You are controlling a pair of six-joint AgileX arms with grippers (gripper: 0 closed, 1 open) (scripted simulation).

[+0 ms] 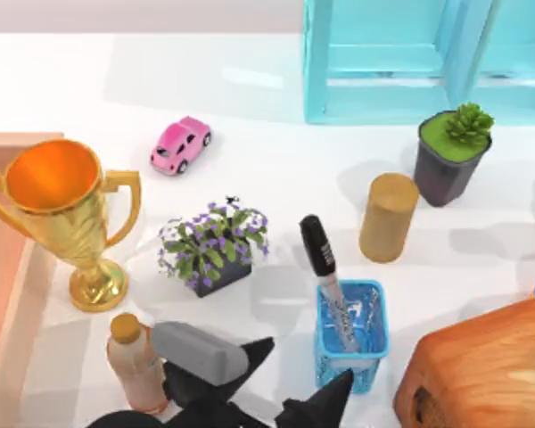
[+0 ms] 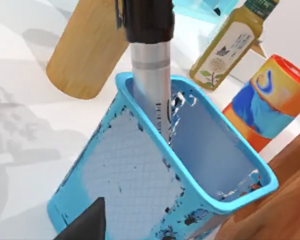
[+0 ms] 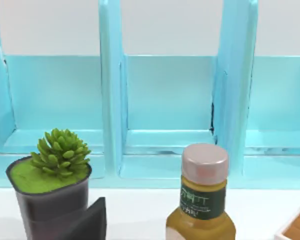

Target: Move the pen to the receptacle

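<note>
The pen (image 1: pixel 320 257) stands tilted in a small translucent blue cup (image 1: pixel 352 343), black cap up; in the left wrist view the pen (image 2: pixel 150 65) rises out of the cup (image 2: pixel 140 170) close ahead. My left gripper (image 1: pixel 294 373) is open at the table's front edge, just left of the cup and touching nothing; one of its fingertips (image 2: pixel 87 222) shows low in the left wrist view. The receptacle (image 1: pixel 0 259), a peach-orange tray, lies at the far left edge. One dark fingertip (image 3: pixel 87 220) of my right gripper shows in the right wrist view, facing a blue shelf.
A gold trophy (image 1: pixel 67 214) stands beside the tray, with a capped bottle (image 1: pixel 134 361) next to my left gripper. Between them and the cup sits a purple flower pot (image 1: pixel 214 250). Farther off are a pink car (image 1: pixel 180 144), a wooden cylinder (image 1: pixel 388 217), a succulent (image 1: pixel 452 152), a blue shelf (image 1: pixel 410 62) and a wooden box (image 1: pixel 481 374).
</note>
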